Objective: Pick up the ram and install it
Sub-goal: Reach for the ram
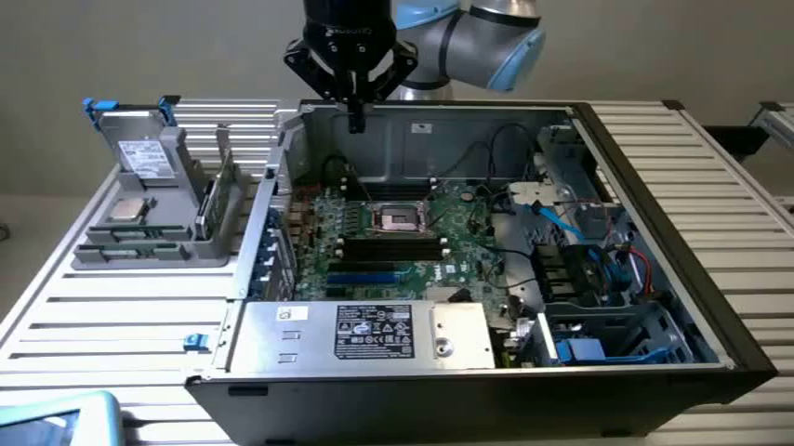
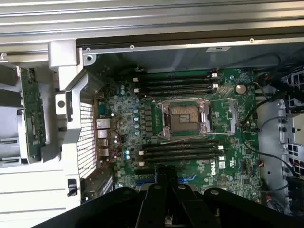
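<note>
Task barely begun: the ram (image 2: 32,114) stands on edge in a grey holder (image 1: 149,243) by the surface's (image 1: 694,186) edge at the exterior view's left, while the tool (image 1: 357,121), fingers together and empty, hangs above the open computer case (image 1: 434,139), whose memory slots (image 1: 394,247) are unfilled.

I read one brand, DELL, in white letters turned sideways on the green motherboard (image 2: 237,161), just beside the nearer pair of black memory slots (image 2: 183,154). The black label (image 1: 372,332) on the silver power supply (image 1: 462,336) bore white print and small certification marks, but I could make out no word. The white sticker (image 1: 151,160) on the grey drive caddy (image 1: 139,139) was likewise too small to read.
</note>
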`<state>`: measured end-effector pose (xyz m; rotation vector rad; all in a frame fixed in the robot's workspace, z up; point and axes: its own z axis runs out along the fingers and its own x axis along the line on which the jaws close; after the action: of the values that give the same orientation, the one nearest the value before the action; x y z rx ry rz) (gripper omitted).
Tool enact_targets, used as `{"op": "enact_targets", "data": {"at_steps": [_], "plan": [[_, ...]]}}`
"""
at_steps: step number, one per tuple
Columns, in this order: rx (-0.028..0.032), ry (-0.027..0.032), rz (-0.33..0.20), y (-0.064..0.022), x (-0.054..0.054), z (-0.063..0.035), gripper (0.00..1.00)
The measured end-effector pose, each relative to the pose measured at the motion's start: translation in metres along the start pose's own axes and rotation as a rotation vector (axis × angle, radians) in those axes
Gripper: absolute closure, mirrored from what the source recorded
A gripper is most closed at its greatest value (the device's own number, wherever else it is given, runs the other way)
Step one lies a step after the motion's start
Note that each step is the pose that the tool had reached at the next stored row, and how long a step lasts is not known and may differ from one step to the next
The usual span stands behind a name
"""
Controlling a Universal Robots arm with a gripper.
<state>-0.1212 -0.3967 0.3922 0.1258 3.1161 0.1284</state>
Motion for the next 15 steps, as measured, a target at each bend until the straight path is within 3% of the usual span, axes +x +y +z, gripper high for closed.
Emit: {"op": "enact_targets", "data": {"at_steps": [15], "plan": [[0.0002, 0.0001, 0.000, -0.0003, 0.0033, -0.0002, 0.89]]}}
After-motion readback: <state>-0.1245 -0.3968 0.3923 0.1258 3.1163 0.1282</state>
